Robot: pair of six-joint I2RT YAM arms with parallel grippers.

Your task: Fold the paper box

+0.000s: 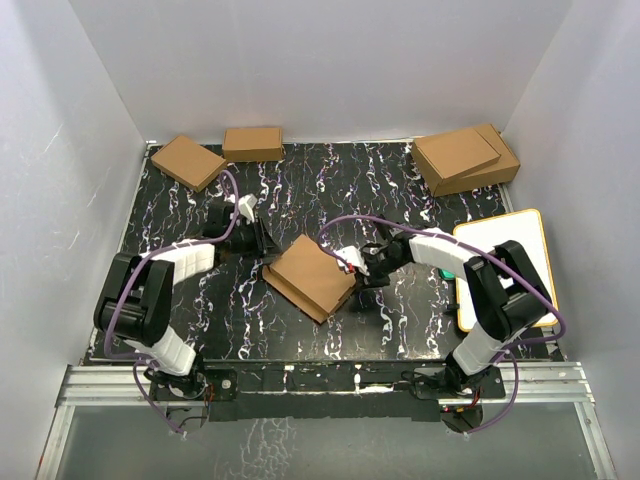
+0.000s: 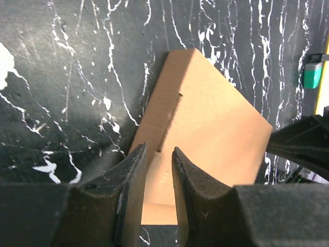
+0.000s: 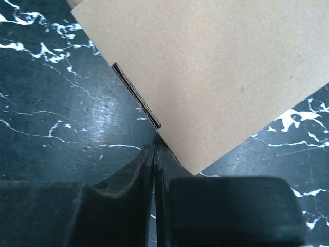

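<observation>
Top external view puts the paper box (image 1: 310, 280) flat at the centre of the table (image 1: 400, 190), between the arms. The right gripper (image 3: 154, 150) is closed on nothing, its tips at the box's right edge. The left gripper (image 2: 158, 152) stands narrowly parted over the left corner; I cannot tell whether it pinches cardboard. A push from the closed fingers could, I judge, skid or spin the box out of a shallow hold.

Counted:
- one paper box
- two small cardboard boxes (image 1: 188, 161), far left
- two larger stacked boxes (image 1: 465, 160), far right
- one yellow-rimmed white board (image 1: 520, 240), right
- two grippers

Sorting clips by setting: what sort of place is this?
Likely a robot lab cell: white panel walls box in a marbled black tabletop, left arm and right arm bolted to its near-edge rail, cardboard boxes sit at the back.
</observation>
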